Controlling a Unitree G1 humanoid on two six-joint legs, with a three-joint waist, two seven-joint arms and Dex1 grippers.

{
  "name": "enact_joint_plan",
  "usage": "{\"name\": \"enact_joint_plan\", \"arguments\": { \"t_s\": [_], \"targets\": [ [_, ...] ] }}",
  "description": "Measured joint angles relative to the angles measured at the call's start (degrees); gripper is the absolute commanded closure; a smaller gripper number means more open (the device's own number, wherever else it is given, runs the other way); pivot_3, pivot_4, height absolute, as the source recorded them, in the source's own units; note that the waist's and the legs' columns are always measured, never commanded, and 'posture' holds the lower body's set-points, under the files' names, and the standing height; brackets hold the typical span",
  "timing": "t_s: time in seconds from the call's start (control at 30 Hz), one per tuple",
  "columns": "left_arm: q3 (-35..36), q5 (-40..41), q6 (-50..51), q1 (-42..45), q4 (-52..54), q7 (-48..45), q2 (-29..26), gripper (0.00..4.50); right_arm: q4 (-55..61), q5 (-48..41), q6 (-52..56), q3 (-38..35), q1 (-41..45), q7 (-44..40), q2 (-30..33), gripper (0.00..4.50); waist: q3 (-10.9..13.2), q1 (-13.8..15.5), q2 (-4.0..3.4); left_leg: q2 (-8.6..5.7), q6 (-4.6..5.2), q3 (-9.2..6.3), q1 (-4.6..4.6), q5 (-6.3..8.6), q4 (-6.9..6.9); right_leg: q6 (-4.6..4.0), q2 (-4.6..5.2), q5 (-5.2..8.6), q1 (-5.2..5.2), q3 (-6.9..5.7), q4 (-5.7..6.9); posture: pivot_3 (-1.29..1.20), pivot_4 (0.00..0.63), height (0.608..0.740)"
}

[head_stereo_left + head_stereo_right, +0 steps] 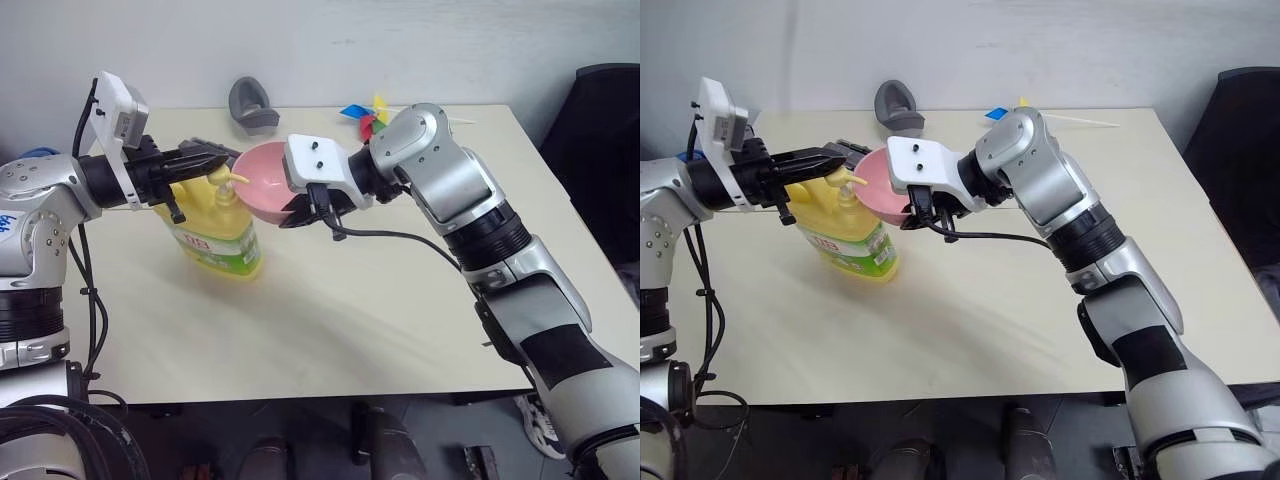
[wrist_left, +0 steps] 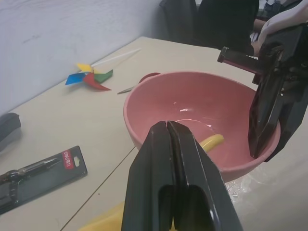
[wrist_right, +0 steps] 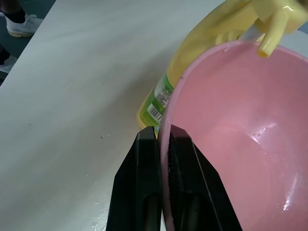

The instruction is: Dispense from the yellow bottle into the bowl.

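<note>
While the yellow bottle [image 1: 218,232] stands upright on the tabletop [image 1: 380,290], the bowl [image 1: 262,180] is held raised beside its pump top, with the yellow spout [image 3: 267,39] reaching over the pink rim. The rim is pinched by the right end effector [image 3: 162,142], one finger inside the bowl and one outside. The left end effector [image 1: 218,156] is seen closed, empty, just above the pump head.

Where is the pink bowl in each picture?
Left eye view: the bowl, upper middle, at the yellow bottle's spout.
Right eye view: upper left of middle.
Left wrist view: middle.
Right wrist view: right half.
Shared landmark: the right gripper pinching its rim.
</note>
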State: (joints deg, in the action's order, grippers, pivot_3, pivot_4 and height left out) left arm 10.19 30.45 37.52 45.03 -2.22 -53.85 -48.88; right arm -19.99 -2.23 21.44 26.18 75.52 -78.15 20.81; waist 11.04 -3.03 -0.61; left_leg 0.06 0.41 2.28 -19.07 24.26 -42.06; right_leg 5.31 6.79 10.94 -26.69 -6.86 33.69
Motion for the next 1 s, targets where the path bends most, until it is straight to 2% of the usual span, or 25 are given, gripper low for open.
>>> {"name": "enact_joint_plan", "arguments": {
  "t_s": [0.4, 0.7, 0.83, 1.0],
  "targets": [
    [-1.9, -1.6, -1.8, -2.2, 3.5, -2.1, -1.8, 4.48, 0.8, 0.3, -0.2, 0.0, 0.0, -1.6, 0.3, 4.5, 0.0, 0.1, 0.0, 0.0, 0.0, -0.06, 0.3, 0.0, 0.02, -0.02, 0.0, -0.02, 0.1, 0.26, 0.11, 0.0, 0.15, 0.74],
    [-2.2, -2.6, -2.1, -1.0, 1.4, -1.8, -1.2, 4.48, 2.5, 0.7, -0.2, 0.0, 0.0, -2.7, 0.7, 4.5, 0.0, 0.2, 0.0, 0.0, 0.0, 0.0, 0.58, 0.0, 0.12, -0.05, -0.03, -0.03, 0.21, 0.48, 0.17, 0.0, 0.15, 0.74],
    [-0.7, -1.6, -0.7, -0.3, 1.0, -0.3, 1.0, 4.48, 2.7, 0.8, -0.2, 0.0, 0.0, -2.8, 1.0, 4.5, 0.0, 0.3, 0.0, 0.01, 0.0, 0.0, 0.55, 0.0, 0.13, -0.05, -0.03, -0.03, 0.18, 0.48, 0.17, 0.0, 0.15, 0.74],
    [2.9, 3.4, 5.0, 1.6, -0.6, 3.2, 4.7, 4.48, 2.7, 0.8, -1.2, 0.0, 0.0, -2.8, 1.0, 4.5, 0.0, 0.4, 0.0, 0.02, 0.0, -0.04, 0.34, 0.0, 0.14, -0.05, -0.04, -0.03, 0.0, 0.41, 0.1, 0.0, 0.15, 0.74]
  ]
}}
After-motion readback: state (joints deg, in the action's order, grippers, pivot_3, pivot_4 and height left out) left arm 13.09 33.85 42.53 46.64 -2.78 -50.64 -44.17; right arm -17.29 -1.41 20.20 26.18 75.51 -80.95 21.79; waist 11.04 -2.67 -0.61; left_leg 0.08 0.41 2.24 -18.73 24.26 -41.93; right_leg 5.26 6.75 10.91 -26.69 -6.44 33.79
